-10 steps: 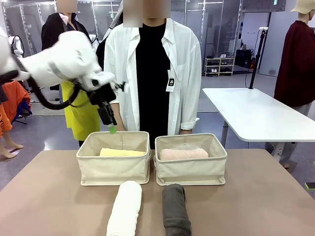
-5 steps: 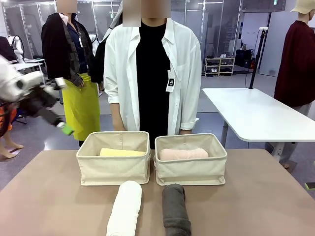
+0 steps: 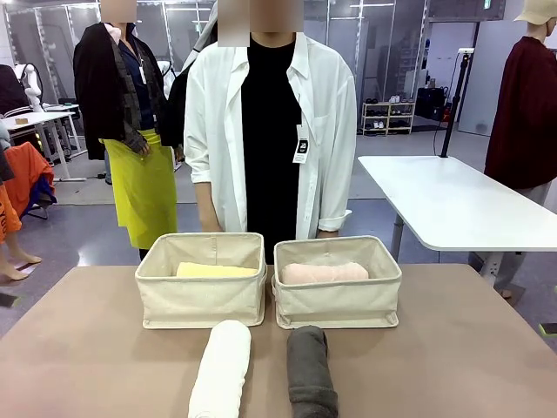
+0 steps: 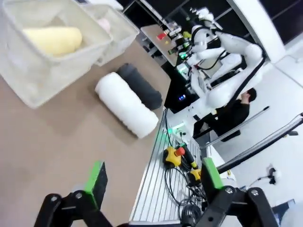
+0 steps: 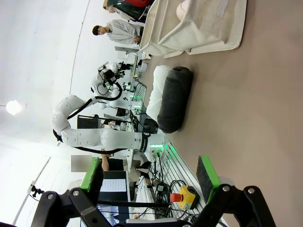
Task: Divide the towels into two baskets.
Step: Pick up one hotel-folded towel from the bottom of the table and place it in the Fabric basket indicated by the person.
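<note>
Two beige baskets stand side by side at the table's far middle. The left basket (image 3: 202,296) holds the pale yellow towel (image 3: 216,270). In the right basket (image 3: 338,300) lies the pale pink towel (image 3: 324,273). In front of them, on the brown table, the white towel (image 3: 222,366) and the dark grey towel (image 3: 311,373) lie side by side. My left gripper (image 4: 154,178) is open and empty above the table's near edge, well away from the white towel (image 4: 127,105). My right gripper (image 5: 150,177) is also open and empty, apart from the grey towel (image 5: 174,97).
A person in a white shirt (image 3: 270,131) stands right behind the baskets. A white table (image 3: 452,205) stands at the back right. Along my side of the table runs a metal rail with cables and a yellow emergency-stop box (image 4: 174,156).
My left arm hung over the left basket a second ago. It has swung away to the left and left the front view. The towels and baskets have not moved.
</note>
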